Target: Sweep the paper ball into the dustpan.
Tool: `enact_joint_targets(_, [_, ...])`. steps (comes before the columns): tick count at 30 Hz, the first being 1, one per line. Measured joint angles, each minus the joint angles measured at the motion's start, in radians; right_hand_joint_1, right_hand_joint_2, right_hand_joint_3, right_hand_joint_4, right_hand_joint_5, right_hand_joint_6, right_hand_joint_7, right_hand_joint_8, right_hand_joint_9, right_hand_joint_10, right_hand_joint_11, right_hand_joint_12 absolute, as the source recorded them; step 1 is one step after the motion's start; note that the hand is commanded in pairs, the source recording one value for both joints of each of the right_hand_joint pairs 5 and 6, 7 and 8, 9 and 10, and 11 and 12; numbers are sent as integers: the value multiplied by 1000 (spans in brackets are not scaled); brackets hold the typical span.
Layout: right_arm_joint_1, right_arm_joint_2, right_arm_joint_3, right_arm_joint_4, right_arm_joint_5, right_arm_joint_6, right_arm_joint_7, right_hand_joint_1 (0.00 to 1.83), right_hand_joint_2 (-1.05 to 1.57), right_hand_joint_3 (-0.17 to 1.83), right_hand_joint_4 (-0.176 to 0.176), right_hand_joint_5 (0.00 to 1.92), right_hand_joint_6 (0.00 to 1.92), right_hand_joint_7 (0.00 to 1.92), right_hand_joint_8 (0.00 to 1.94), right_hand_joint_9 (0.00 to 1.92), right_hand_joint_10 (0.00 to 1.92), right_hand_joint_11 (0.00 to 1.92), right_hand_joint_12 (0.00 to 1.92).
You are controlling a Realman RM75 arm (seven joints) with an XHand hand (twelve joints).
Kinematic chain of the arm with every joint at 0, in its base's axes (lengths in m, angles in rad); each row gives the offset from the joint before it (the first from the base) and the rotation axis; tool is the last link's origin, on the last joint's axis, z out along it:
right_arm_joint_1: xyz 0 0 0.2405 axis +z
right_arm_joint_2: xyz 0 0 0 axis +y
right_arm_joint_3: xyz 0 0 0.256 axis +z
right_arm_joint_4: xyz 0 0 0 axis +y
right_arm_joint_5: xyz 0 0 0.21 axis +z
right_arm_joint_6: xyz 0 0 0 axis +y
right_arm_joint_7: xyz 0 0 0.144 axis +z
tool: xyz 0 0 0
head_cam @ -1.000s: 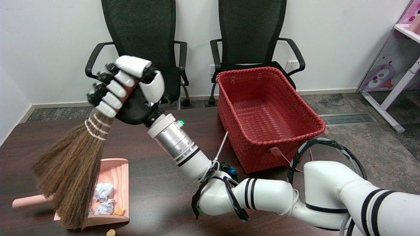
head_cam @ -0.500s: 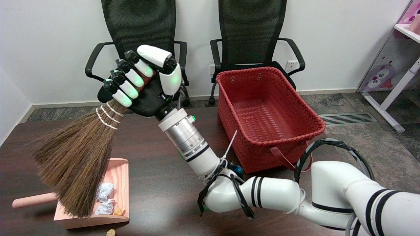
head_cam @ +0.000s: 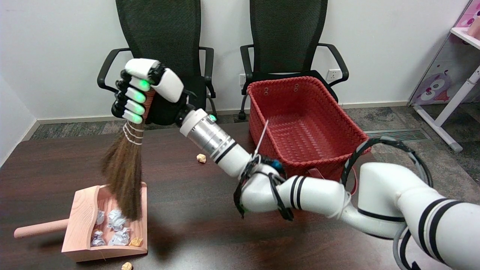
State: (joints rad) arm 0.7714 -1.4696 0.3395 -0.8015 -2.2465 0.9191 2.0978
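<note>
My right hand (head_cam: pixel 148 93) grips the reddish handle of a straw broom (head_cam: pixel 125 172), held high above the table's left side. The bristles hang almost straight down, their tips over the open mouth of the pink dustpan (head_cam: pixel 80 221). Several white paper balls (head_cam: pixel 116 228) and a yellowish scrap (head_cam: pixel 135 242) lie inside the pan. One small yellowish paper ball (head_cam: pixel 201 158) lies on the dark table (head_cam: pixel 195 225) right of the broom, beside my forearm. Another (head_cam: pixel 126 266) sits at the near edge, just in front of the pan.
A red woven basket (head_cam: pixel 305 127) stands at the table's back right, close to my forearm. Two black office chairs (head_cam: pixel 165 48) stand behind the table. The dustpan's handle (head_cam: pixel 37 229) points left. A white and pink shelf (head_cam: pixel 461 56) is at far right.
The hand has turned the broom from flat-on and slanted left to nearly vertical and edge-on, shifting the bristles right. The pan's inside and the paper ball near my forearm are now uncovered.
</note>
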Motion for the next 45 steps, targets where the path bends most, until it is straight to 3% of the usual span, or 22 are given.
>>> enact_joint_targets(12, [109, 23, 3, 79, -246, -199, -161, 883, 1253, 1269, -2, 1920, 1920, 1920, 1920, 1920, 1920, 1920, 1920])
enact_joint_targets(28, [249, 53, -38, 142, -481, -341, -365, 892, 1246, 1368, -6, 1920, 1920, 1920, 1920, 1920, 1920, 1920, 1920])
enact_joint_targets(45, [294, 86, -130, 251, -548, -368, -278, 892, 1193, 1459, -7, 1920, 1920, 1920, 1920, 1920, 1920, 1920, 1920])
